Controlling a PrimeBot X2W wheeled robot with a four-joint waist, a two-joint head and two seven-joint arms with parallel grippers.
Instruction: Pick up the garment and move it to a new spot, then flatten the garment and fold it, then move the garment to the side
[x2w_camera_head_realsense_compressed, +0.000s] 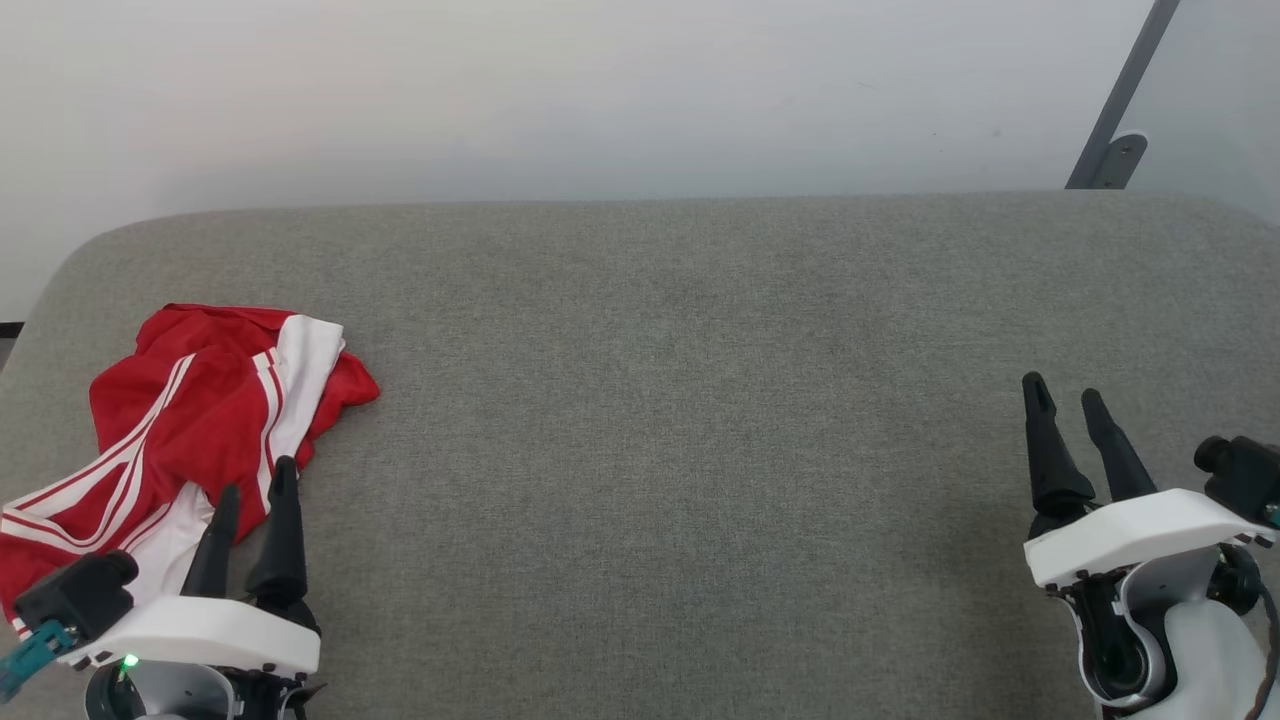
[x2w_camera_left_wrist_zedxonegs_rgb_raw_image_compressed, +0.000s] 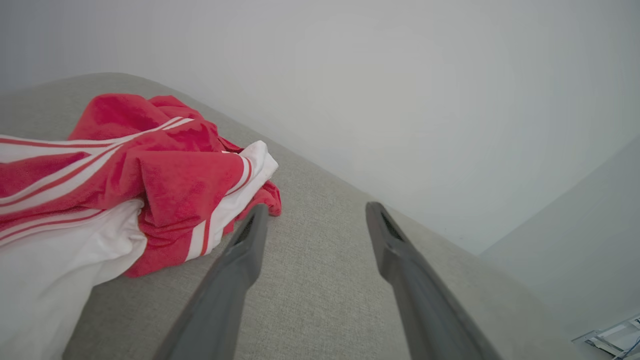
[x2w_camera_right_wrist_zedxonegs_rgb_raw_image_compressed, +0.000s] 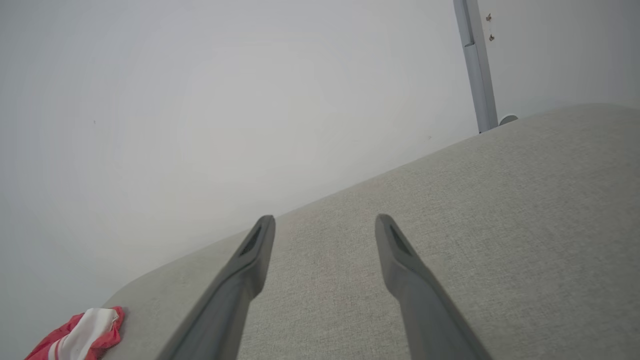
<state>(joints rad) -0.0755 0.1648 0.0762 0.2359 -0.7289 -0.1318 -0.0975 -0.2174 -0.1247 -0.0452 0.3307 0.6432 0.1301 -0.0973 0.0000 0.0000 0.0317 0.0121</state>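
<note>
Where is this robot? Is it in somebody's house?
Probably a plain test room, not a home: a big grey cloth-covered table, a bare white wall behind it, and one crumpled red garment to fold.

Left gripper (x2w_camera_head_realsense_compressed: 256, 478): two long black fingers (x2w_camera_head_realsense_compressed: 278, 540) tapering to rounded tips. In the wrist view they look dark grey, with a recessed slot on each inner face near the tip. Behind the fingers is a white curved shell (x2w_camera_head_realsense_compressed: 200, 628) with dark screws on the rim and a green light (x2w_camera_head_realsense_compressed: 130, 661). Left of them: black camera module (x2w_camera_head_realsense_compressed: 75, 596), teal connector (x2w_camera_head_realsense_compressed: 28, 655). Right gripper (x2w_camera_head_realsense_compressed: 1062, 388): same fingers, white shell (x2w_camera_head_realsense_compressed: 1140, 530), black camera block (x2w_camera_head_realsense_compressed: 1240, 478) right of them, pale rounded wrist housing (x2w_camera_head_realsense_compressed: 1205, 655) behind.
</note>
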